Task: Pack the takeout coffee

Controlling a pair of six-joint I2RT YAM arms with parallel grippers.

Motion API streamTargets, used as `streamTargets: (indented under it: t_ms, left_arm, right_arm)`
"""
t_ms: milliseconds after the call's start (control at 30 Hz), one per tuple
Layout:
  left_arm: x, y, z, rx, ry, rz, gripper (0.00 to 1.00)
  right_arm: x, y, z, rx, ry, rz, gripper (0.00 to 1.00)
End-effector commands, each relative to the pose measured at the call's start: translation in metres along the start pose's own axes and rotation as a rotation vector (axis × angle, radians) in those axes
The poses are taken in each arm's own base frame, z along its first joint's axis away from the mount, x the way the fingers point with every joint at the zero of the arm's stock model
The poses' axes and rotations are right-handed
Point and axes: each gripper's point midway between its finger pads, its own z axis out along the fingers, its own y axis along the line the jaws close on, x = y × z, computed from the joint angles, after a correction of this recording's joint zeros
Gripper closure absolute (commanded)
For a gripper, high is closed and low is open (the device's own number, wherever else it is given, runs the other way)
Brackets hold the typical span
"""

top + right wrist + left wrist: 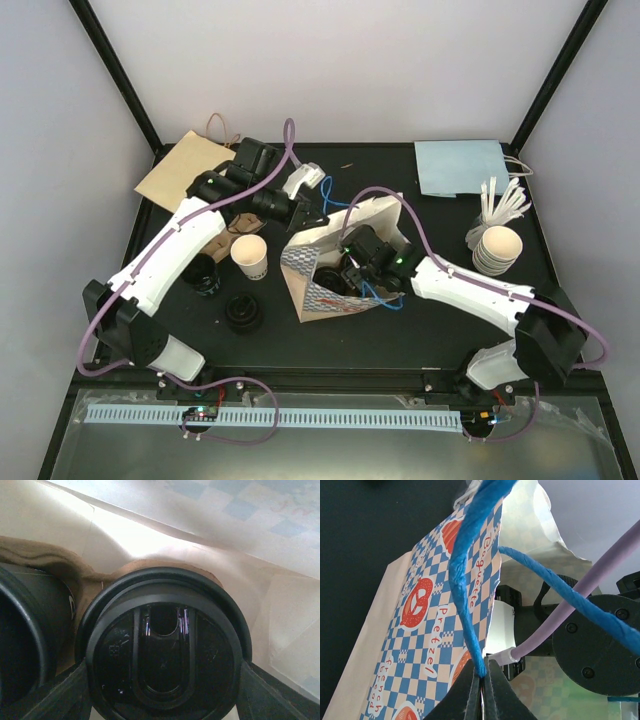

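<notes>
The blue-and-white checked paper bag (312, 290) stands open mid-table. My left gripper (482, 677) is shut on its blue cord handle (467, 580) and holds the bag's mouth up; from above it sits at the bag's back edge (300, 212). My right gripper (347, 272) reaches down inside the bag. Its fingers (75, 685) press both sides of a black-lidded coffee cup (162, 650), which stands in a brown cardboard carrier (65, 570). A second black cup (22, 630) sits in the carrier to its left.
A bare paper cup (250, 257) and two black lids (243, 313) (205, 275) lie left of the bag. At right are stacked cups (497, 250), white stirrers (502, 200) and a flat blue bag (460, 167). A brown bag (188, 165) lies back left.
</notes>
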Motion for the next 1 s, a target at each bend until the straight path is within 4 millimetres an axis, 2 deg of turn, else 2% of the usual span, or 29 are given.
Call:
streamTargets:
  t_ms: [0, 400, 567, 800, 967]
  left_arm:
    - [-0.006, 0.003, -0.007, -0.034, -0.005, 0.033, 0.98]
    - [-0.027, 0.042, -0.022, -0.297, -0.046, 0.1, 0.98]
    - [-0.029, 0.053, -0.022, -0.349, -0.051, 0.094, 0.99]
    - [-0.026, 0.065, -0.021, -0.391, -0.042, 0.071, 0.98]
    - [-0.027, 0.067, -0.025, -0.404, -0.051, 0.064, 0.99]
  right_arm:
    - [-0.005, 0.005, 0.007, -0.036, 0.012, -0.004, 0.4]
    - [0.0, 0.004, 0.024, -0.063, 0.124, 0.008, 0.39]
    - [0.004, 0.008, 0.032, -0.075, 0.171, 0.024, 0.39]
    - [0.024, 0.012, 0.036, -0.104, 0.22, 0.064, 0.38]
    - [0.049, 0.016, 0.039, -0.134, 0.25, 0.098, 0.39]
